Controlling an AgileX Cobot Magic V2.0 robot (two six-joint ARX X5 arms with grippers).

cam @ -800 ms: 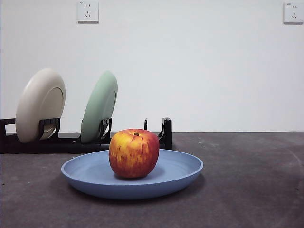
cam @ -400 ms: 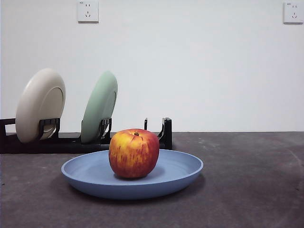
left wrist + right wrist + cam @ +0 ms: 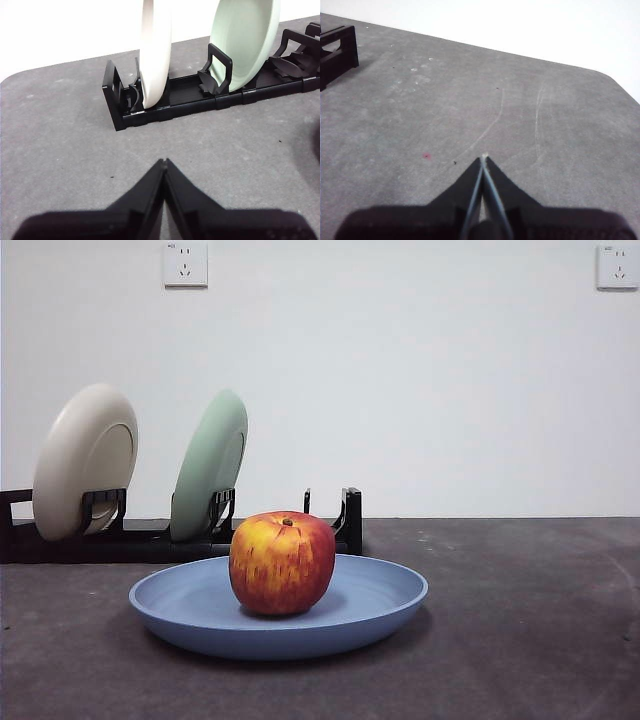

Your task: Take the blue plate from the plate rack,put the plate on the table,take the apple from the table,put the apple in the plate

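Far left: cream plate (image 3: pixel 84 460) standing on edge in the plate rack (image 3: pixel 140 538), then pale green plate (image 3: pixel 209 465) tilted in the next slot. In front, flat on the table (image 3: pixel 520 620): blue plate (image 3: pixel 380 602), with the apple (image 3: pixel 282 562) upright at its middle, stem up. Left gripper (image 3: pixel 164 161) clenched on nothing, aimed at the rack. Right gripper (image 3: pixel 483 159) likewise closed and empty, over bare tabletop.
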